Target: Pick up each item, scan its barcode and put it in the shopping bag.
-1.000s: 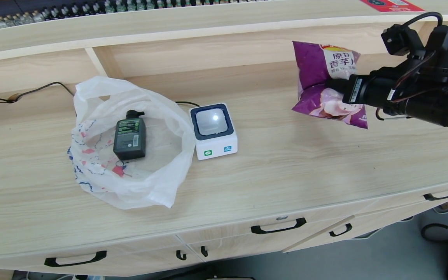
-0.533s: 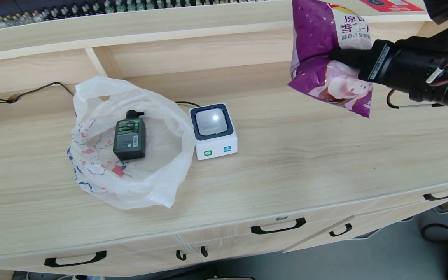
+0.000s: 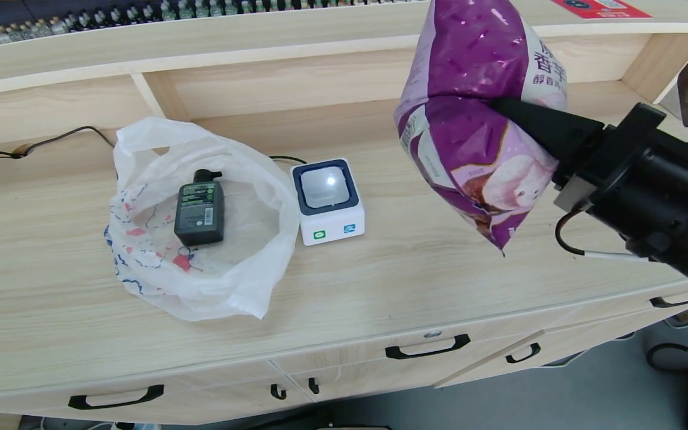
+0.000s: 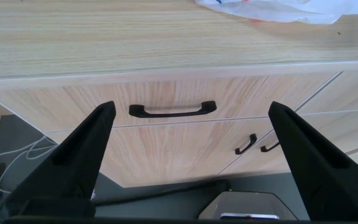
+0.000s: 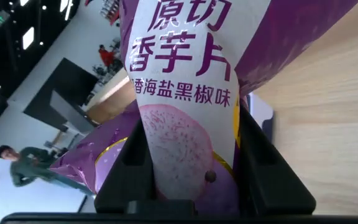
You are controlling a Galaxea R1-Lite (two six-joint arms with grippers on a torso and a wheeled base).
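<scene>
My right gripper (image 3: 499, 107) is shut on a purple chip bag (image 3: 475, 113), holding it high above the right half of the wooden counter (image 3: 415, 263). In the right wrist view the chip bag (image 5: 185, 130) is pinched between both black fingers (image 5: 263, 162). The white barcode scanner (image 3: 326, 200) stands mid-counter, left of and below the bag. A white shopping bag (image 3: 200, 221) lies open to the scanner's left with a dark green bottle (image 3: 199, 210) inside. My left gripper (image 4: 188, 162) hangs open below the counter's front edge, facing a drawer handle (image 4: 173, 111).
A black cable (image 3: 39, 143) runs along the counter's back left. A raised shelf (image 3: 260, 36) backs the counter. Drawers with black handles (image 3: 427, 347) line the front.
My right gripper has lifted the chip bag up and carried it left and nearer, tilting it. The scanner, shopping bag and bottle have stayed in place.
</scene>
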